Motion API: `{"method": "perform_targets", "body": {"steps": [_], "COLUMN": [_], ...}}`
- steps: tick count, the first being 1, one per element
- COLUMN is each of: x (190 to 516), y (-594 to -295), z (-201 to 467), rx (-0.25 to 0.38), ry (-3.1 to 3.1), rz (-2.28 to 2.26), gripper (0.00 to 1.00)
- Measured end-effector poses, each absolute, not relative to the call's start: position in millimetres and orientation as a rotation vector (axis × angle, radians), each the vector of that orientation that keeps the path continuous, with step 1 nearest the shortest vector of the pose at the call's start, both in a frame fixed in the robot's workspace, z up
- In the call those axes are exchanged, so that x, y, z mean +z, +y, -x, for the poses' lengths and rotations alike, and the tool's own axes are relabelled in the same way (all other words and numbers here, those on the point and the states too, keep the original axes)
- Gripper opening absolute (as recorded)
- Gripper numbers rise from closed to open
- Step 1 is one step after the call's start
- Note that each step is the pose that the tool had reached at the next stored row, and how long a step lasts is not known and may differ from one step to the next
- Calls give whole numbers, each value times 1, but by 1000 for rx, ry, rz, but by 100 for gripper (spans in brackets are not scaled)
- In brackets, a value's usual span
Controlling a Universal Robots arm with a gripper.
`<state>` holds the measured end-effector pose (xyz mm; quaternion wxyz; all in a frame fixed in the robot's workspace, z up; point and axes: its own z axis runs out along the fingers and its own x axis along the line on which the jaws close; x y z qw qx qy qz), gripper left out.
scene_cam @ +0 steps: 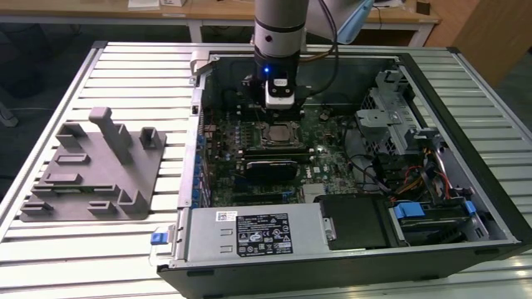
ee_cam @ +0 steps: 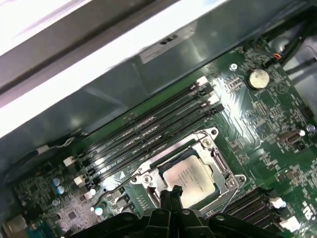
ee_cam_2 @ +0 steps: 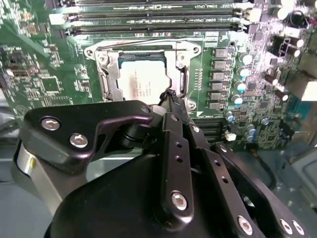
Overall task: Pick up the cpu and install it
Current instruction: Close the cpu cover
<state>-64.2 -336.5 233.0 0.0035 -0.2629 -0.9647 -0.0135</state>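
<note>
The cpu, a silvery square chip, lies flat in the metal-framed socket on the green motherboard inside the open computer case. In both wrist views the cpu sits just beyond my black fingertips. My gripper hangs a little above the socket's edge, its two fingers pressed together with nothing between them. From the exterior view, the gripper is inside the case, toward its far wall, just behind the socket.
A grey plastic fixture tray stands on the slatted table at the exterior view's left. Black memory slots run beside the socket. The case wall, power supply, drive cage and cables crowd the space.
</note>
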Motion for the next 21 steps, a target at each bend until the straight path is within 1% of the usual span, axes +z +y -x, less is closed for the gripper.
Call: {"method": "perform_targets", "body": {"steps": [9,21], "x": [231,222], "y": [-337,-337], "z": [64,64], "rx": [-42,-40], "ry": [-3059,-3111], "rz": [675,348], "gripper": [11,11]}}
